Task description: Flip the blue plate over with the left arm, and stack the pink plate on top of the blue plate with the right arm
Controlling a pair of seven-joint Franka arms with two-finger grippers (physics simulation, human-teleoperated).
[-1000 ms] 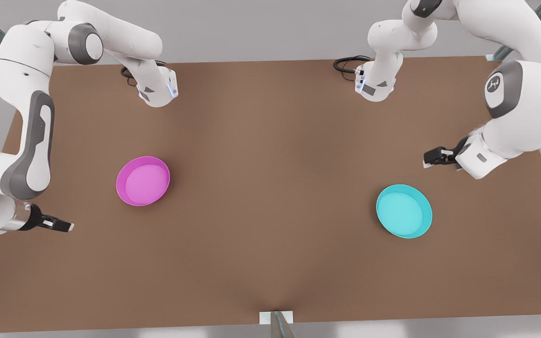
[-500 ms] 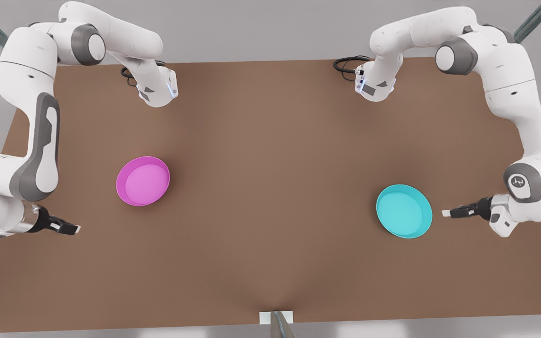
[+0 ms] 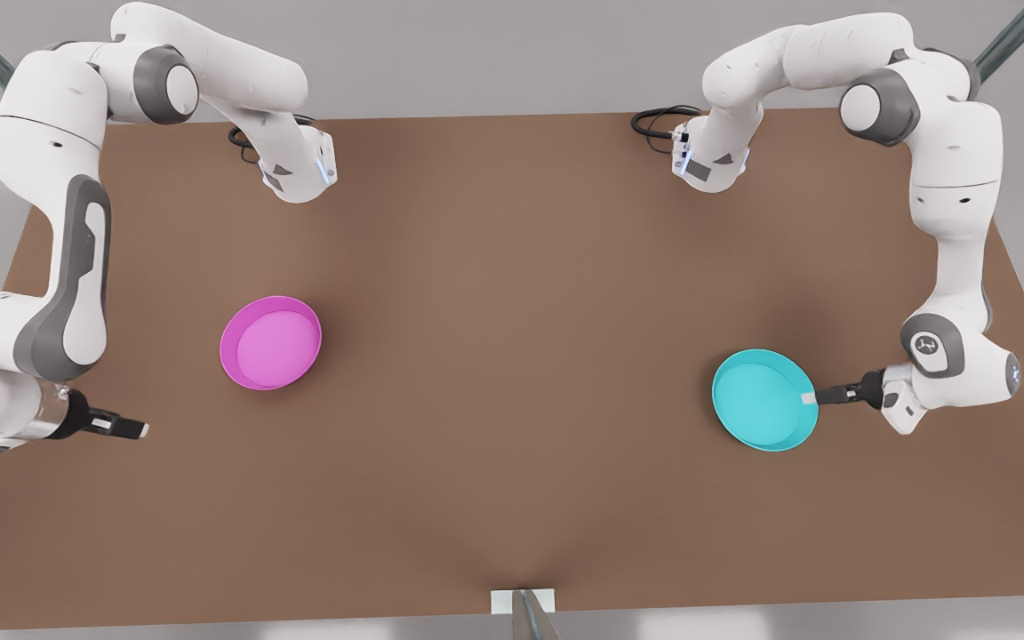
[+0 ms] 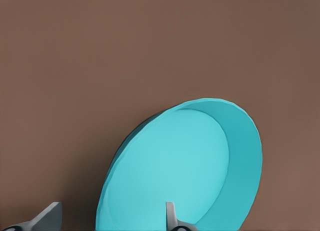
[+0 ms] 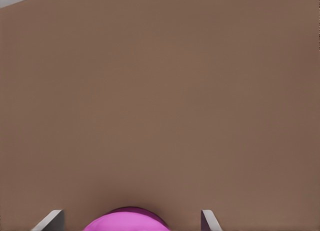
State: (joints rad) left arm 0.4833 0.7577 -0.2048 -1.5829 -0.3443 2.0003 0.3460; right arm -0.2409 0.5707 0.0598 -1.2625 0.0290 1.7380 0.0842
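The blue plate (image 3: 763, 400) lies right side up on the brown table (image 3: 512, 356), toward the front view's right. My left gripper (image 3: 809, 399) sits at its outer rim, open, one finger over the plate's floor and one outside the rim. In the left wrist view the blue plate's left rim lies between the left gripper's fingers (image 4: 48, 218). The pink plate (image 3: 270, 343) rests right side up toward the front view's left. My right gripper (image 3: 128, 430) hangs open, apart from it and pointing at it. The right wrist view shows the pink plate's edge (image 5: 115, 225) between the open fingers (image 5: 209, 220).
Both arm bases stand at the table's far edge, with black cables (image 3: 657, 121) beside them. A metal post (image 3: 525, 612) rises at the middle of the near edge. Bare table lies between the two plates.
My left arm swung down and in toward the blue plate, bringing its gripper from well away to the plate's rim. The right gripper shifted only slightly. Neither plate moved.
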